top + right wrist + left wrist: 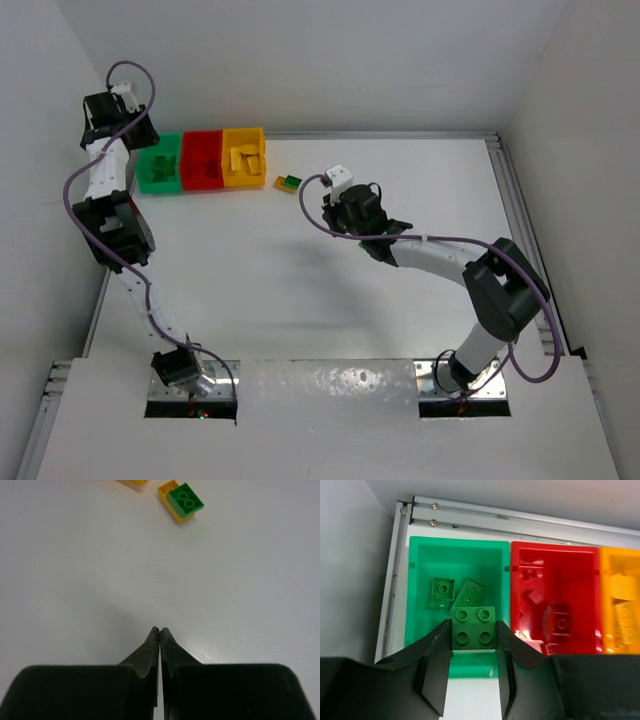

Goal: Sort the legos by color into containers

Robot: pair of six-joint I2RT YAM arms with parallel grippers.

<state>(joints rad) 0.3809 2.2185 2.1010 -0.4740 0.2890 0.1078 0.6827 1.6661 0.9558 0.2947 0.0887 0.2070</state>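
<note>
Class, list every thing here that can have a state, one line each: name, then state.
left gripper, shut on green brick, at the green bin
right gripper, shut, empty, above table
green bin, open, two green bricks inside
red bin, open, red bricks inside
yellow bin, open, yellow bricks inside
green-on-yellow pair, stacked, loose on table

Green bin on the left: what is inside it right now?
The green bin holds two loose green bricks on its floor. A third, four-stud green brick is pinched in the left gripper over the bin; the floor beneath it is hidden.
</note>
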